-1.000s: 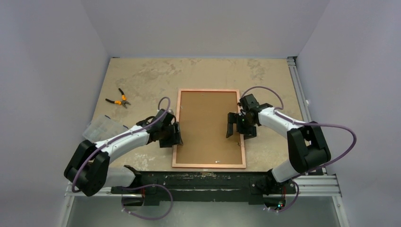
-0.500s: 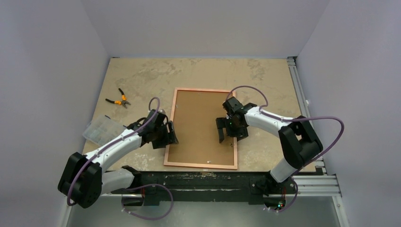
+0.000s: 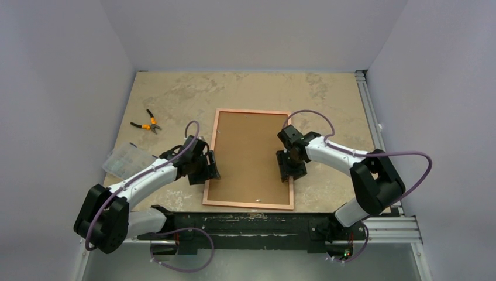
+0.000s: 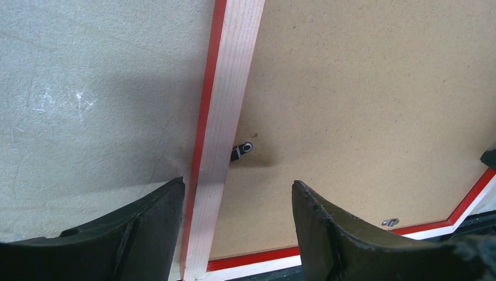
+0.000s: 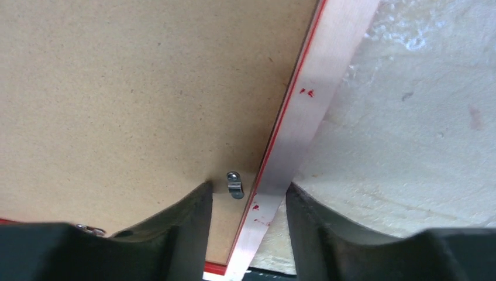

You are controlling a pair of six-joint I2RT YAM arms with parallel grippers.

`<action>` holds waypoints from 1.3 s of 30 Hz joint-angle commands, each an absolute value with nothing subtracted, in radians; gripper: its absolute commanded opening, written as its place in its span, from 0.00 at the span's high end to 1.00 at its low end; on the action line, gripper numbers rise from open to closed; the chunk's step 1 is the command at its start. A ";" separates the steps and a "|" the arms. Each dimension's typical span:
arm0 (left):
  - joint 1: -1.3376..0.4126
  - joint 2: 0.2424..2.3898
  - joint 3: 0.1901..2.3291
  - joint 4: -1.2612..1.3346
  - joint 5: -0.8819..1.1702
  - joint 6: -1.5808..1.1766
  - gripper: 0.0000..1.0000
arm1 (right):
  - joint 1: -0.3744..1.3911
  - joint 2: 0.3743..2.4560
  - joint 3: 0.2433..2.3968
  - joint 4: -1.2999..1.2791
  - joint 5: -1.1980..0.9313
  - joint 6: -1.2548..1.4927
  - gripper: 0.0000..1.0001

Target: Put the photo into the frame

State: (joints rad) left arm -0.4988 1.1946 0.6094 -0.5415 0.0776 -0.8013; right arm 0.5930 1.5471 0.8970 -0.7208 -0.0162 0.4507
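Observation:
The frame (image 3: 252,111) lies face down on the table, its pale wooden back up, with a brown backing board (image 3: 248,155) inside it. The photo is hidden. My left gripper (image 3: 207,167) is open and straddles the frame's left rail (image 4: 231,88), one finger outside on the table, the other over the board (image 4: 362,88). A small turn clip (image 4: 243,150) sits just ahead of it. My right gripper (image 3: 288,170) straddles the right rail (image 5: 327,70). Its jaws are narrowed but still apart, with the rail and a metal clip (image 5: 234,184) between them.
Orange-handled pliers (image 3: 147,123) lie at the far left of the table. A clear plastic box (image 3: 121,159) sits by the left arm. A black mounting rail (image 3: 251,222) runs along the near edge, and an aluminium rail (image 3: 371,117) along the right edge.
The frame has slid left with both arms. In the last half second the right gripper narrowed its jaws. The left gripper stays open.

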 commanded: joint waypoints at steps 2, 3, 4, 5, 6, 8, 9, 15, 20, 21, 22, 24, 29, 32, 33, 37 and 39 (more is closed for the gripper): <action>-0.497 1.203 0.618 -0.525 0.079 -0.804 0.35 | 0.622 1.529 0.895 -0.758 0.061 0.444 0.74; -0.497 1.203 0.617 -0.523 0.080 -0.805 0.35 | 0.627 1.529 0.894 -0.762 0.074 0.447 0.82; -0.497 1.202 0.617 -0.524 0.080 -0.804 0.35 | 0.631 1.528 0.895 -0.763 0.082 0.450 0.88; -0.496 1.201 0.616 -0.523 0.080 -0.804 0.35 | 0.633 1.527 0.893 -0.761 0.087 0.450 0.91; -0.497 1.201 0.616 -0.520 0.080 -0.804 0.35 | 0.636 1.528 0.894 -0.758 0.096 0.452 0.95; -0.496 1.204 0.614 -0.518 0.080 -0.804 0.35 | 0.635 1.530 0.900 -0.757 0.103 0.453 0.98; -0.497 1.205 0.614 -0.518 0.080 -0.802 0.35 | 0.636 1.532 0.904 -0.756 0.107 0.451 0.98; -0.497 1.215 0.612 -0.521 0.077 -0.794 0.35 | 0.634 1.505 0.963 -0.746 0.041 0.438 0.32; -0.497 1.223 0.613 -0.520 0.074 -0.791 0.35 | 0.573 1.548 1.074 -0.755 0.012 0.433 0.01; -0.497 1.224 0.612 -0.518 0.074 -0.791 0.35 | 0.551 1.572 1.096 -0.756 0.005 0.428 0.01; -0.497 1.223 0.612 -0.516 0.074 -0.792 0.35 | 0.524 1.592 1.117 -0.754 0.003 0.422 0.01; -0.496 1.227 0.612 -0.513 0.074 -0.792 0.35 | 0.471 1.644 1.150 -0.737 0.002 0.410 0.01; -0.496 1.238 0.612 -0.507 0.078 -0.787 0.35 | 0.387 1.785 1.250 -0.706 -0.054 0.394 0.04; -0.496 1.241 0.607 -0.502 0.080 -0.788 0.35 | 0.359 1.864 1.319 -0.701 -0.075 0.392 0.08; -0.497 1.239 0.605 -0.499 0.080 -0.787 0.35 | 0.355 1.888 1.351 -0.704 -0.079 0.390 0.10; -0.497 1.241 0.604 -0.494 0.082 -0.787 0.36 | 0.353 1.971 1.420 -0.718 -0.062 0.382 0.16; -0.497 1.243 0.605 -0.492 0.087 -0.787 0.36 | 0.352 1.996 1.433 -0.721 -0.043 0.385 0.20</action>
